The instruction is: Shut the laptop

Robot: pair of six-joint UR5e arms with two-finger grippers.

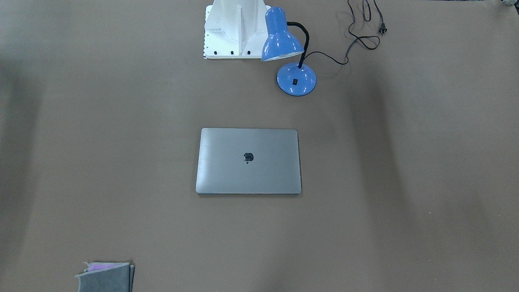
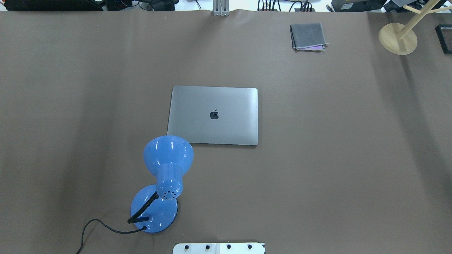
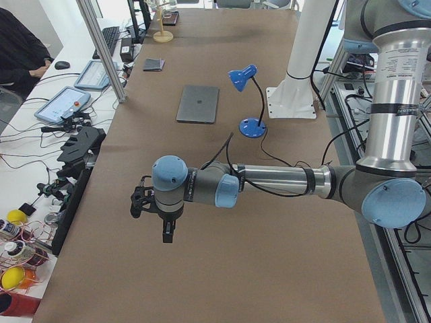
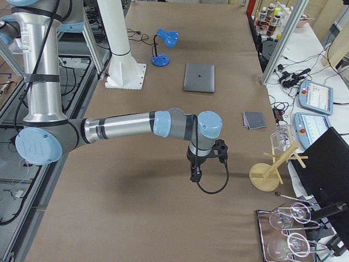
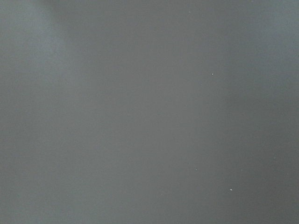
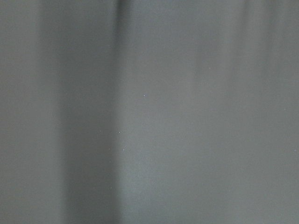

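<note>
Laptop (image 2: 213, 115) lies shut on desk (image 2: 335, 148); lamp (image 2: 168, 157) near it. Left claw (image 3: 166, 231) and right claw (image 4: 194, 174) well apart from laptop; width cannot be told.

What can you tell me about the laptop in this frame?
The laptop is slim, grey and metallic-looking, with rounded corners and a dark apple logo centred on its lid. It is fully closed and lies flat, mid-table, on the brown table cover. Nothing touches it; the blue lamp stands apart from it.
</note>
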